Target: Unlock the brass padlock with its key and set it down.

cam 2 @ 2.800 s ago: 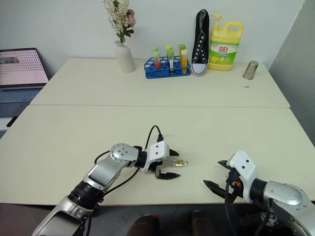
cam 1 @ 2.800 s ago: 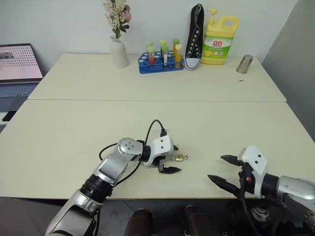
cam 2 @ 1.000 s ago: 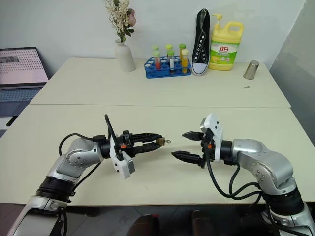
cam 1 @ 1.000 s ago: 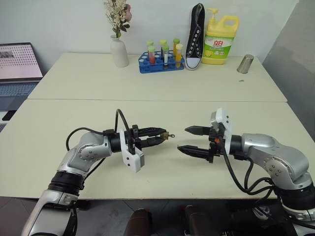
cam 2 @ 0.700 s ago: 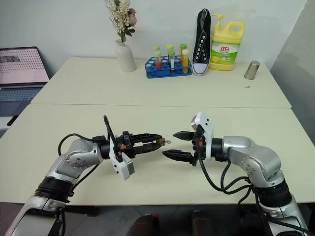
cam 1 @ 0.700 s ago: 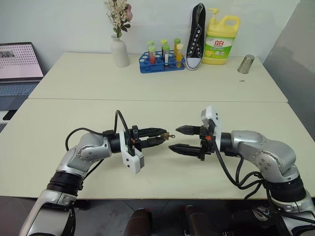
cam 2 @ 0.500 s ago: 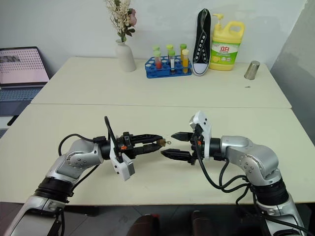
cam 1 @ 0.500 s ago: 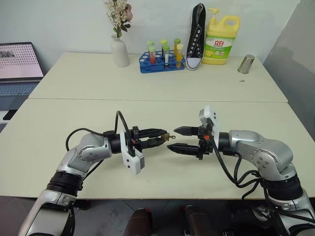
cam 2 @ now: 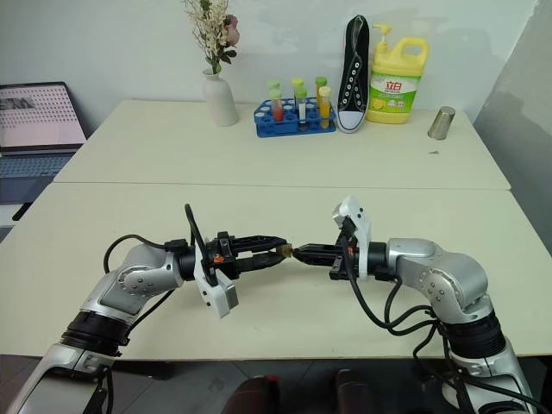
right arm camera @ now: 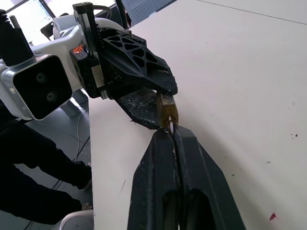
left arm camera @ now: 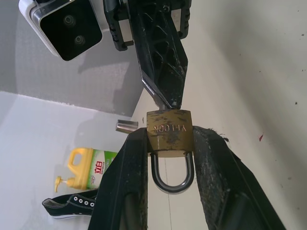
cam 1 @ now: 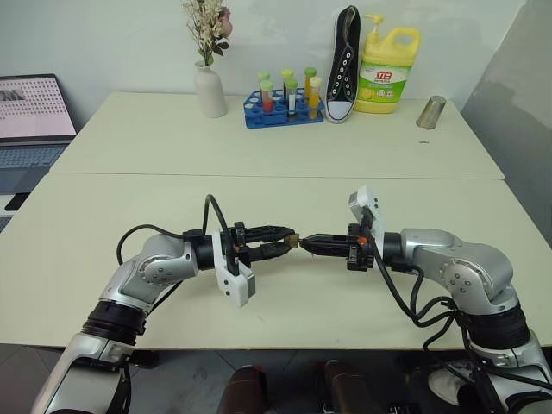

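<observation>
Left claw (left arm camera: 170, 158) pinches brass padlock (left arm camera: 170, 132); right claw (right arm camera: 172, 132) closed at key end.

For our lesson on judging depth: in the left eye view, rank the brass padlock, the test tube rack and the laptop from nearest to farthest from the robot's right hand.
1. Brass padlock: at the fingertips of the right hand, held by the left hand.
2. Test tube rack: at the table's far edge, centre.
3. Laptop: far left, off the table.
</observation>
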